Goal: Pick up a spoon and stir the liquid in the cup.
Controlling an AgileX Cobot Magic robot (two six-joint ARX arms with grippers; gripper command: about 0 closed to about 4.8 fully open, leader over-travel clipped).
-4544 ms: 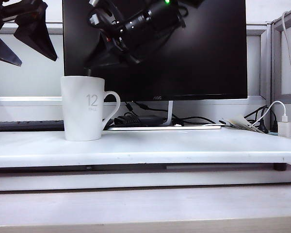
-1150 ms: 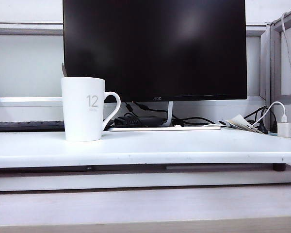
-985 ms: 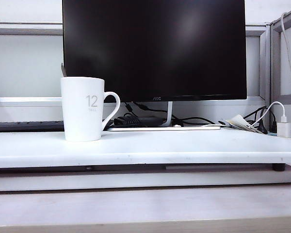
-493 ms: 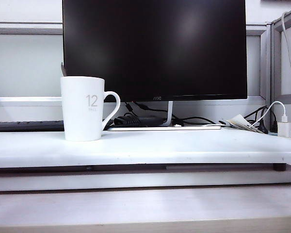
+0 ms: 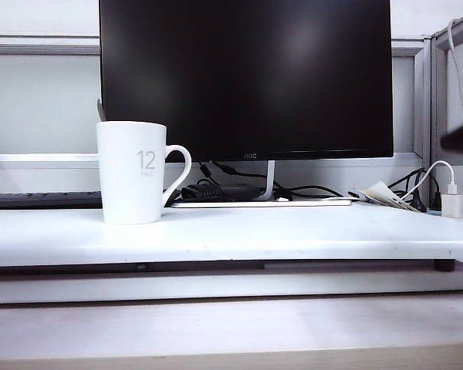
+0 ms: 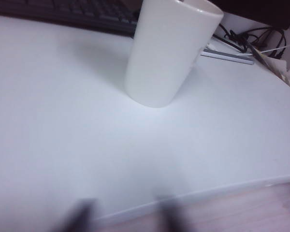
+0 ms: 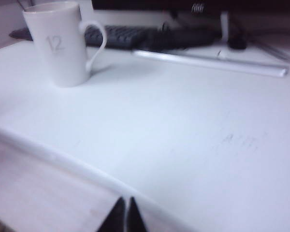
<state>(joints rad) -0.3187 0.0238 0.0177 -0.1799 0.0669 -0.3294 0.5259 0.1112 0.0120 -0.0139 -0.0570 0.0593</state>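
Cup-and-spoon work sits under a big dark monitor [image 5: 245,77]. Below it spreads the white counter [image 5: 293,235]. On its left part stands the tall white cup [image 5: 133,173], handle toward the monitor stand. A slim grey spoon [image 5: 101,110] handle pokes up at the cup's far rim. The right claw [image 7: 124,216] hangs near the counter's front edge, tips pressed together, holding nothing. The left claw [image 6: 123,215] shows only as two blurred dark tips, spaced apart.

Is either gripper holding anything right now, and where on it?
Nothing is held. The right gripper is shut on nothing, the left gripper is partly open; both are short of the cup, where the spoon stands.
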